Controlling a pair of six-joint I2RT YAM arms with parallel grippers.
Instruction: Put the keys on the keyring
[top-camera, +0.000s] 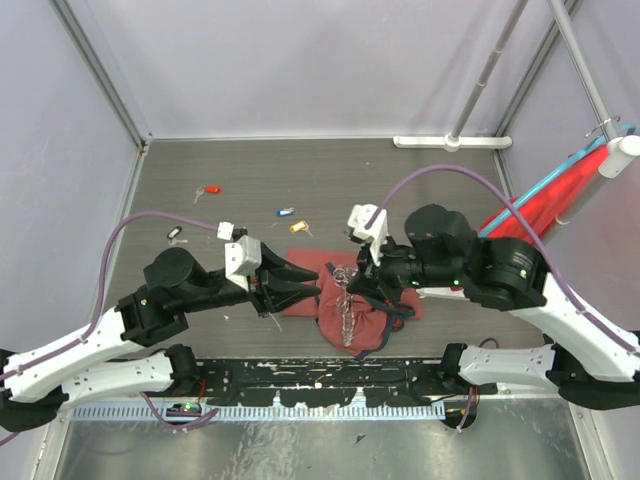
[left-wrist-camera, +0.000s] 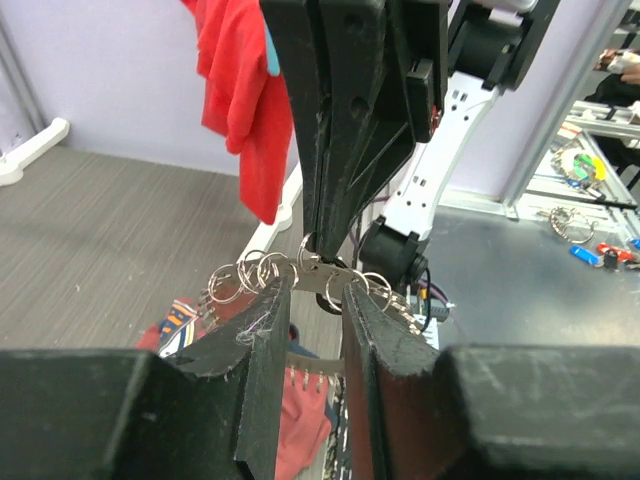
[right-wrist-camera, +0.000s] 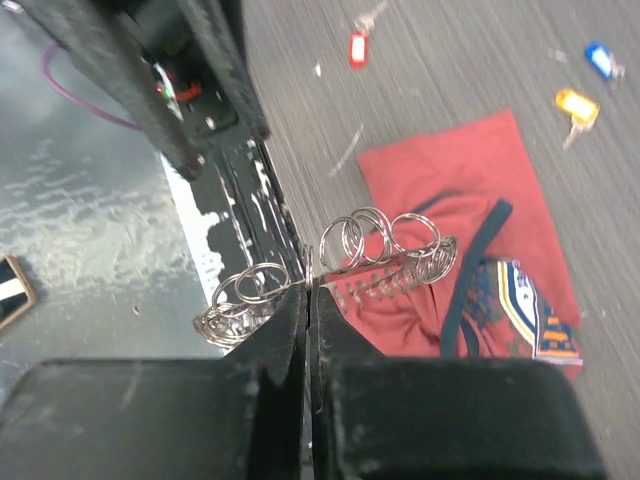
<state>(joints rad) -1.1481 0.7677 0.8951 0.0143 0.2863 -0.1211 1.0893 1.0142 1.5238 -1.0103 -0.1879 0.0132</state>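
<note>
Pale walls box in a grey wood-grain table (top-camera: 420, 180), and the dark-red cloth bag (top-camera: 368, 318) lies near its front edge, between your two arms. High above that bag hangs the keyring (top-camera: 345, 298). Your right gripper (right-wrist-camera: 309, 295) is pinched tight on its wire, while your left gripper (left-wrist-camera: 310, 300) stands narrowly parted, the ring just ahead of its tips. On a single pinch the ring may swivel or slip down onto the bag. A red key (top-camera: 210, 189), a blue key (top-camera: 285, 212) and a yellow key (top-camera: 298, 227) lie loose beyond the bag, unthreaded. Small and flat, they may skid from your fingers.
</note>
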